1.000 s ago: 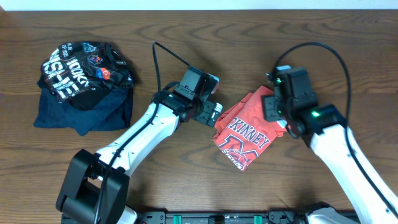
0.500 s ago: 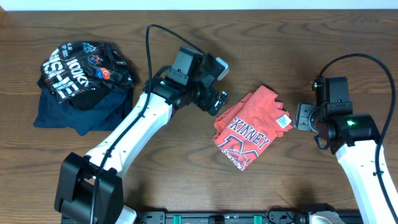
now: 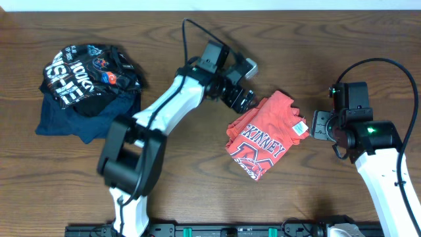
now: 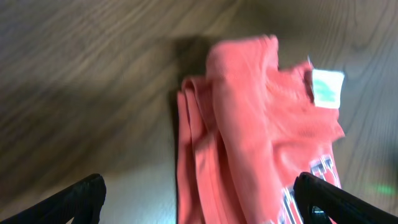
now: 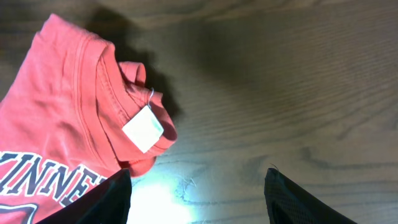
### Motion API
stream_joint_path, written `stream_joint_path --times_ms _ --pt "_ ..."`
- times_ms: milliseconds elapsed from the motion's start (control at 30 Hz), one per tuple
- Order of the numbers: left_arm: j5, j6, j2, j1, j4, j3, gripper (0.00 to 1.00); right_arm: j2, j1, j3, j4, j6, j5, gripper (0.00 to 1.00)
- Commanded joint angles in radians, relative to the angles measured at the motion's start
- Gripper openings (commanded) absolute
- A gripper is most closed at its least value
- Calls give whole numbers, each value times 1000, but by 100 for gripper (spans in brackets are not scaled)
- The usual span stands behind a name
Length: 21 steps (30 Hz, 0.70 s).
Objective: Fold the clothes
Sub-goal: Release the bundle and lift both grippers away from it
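The orange-red T-shirt [image 3: 264, 133] lies folded in a compact bundle on the table, white block lettering showing, a white tag at its right edge. It also shows in the left wrist view [image 4: 261, 124] and the right wrist view [image 5: 68, 118]. My left gripper [image 3: 242, 100] is open and empty, just above the shirt's upper left corner; its fingers [image 4: 199, 202] straddle the shirt's folded edge from above. My right gripper [image 3: 321, 125] is open and empty, to the right of the shirt, its fingers [image 5: 199, 199] over bare table beside the collar.
A black garment with white lettering [image 3: 89, 76] lies on a navy blue garment [image 3: 85, 118] at the far left of the wooden table [image 3: 197, 171]. Cables run from both arms.
Both grippers have stayed open. The right arm moved off to the right. The left arm swung up and to the right above the shirt's corner.
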Motion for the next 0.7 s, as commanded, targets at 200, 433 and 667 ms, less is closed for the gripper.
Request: stream_joint_path --times_ms 200,433,667 --pt "58 -31 175 -14 27 133 98 -6 -10 12 -13 16 -3 66" --pt "60 -57 258 -31 37 132 98 -6 -10 12 -13 16 -3 67" --pt "103 -57 302 -96 3 131 98 -6 -10 12 -11 16 -3 67"
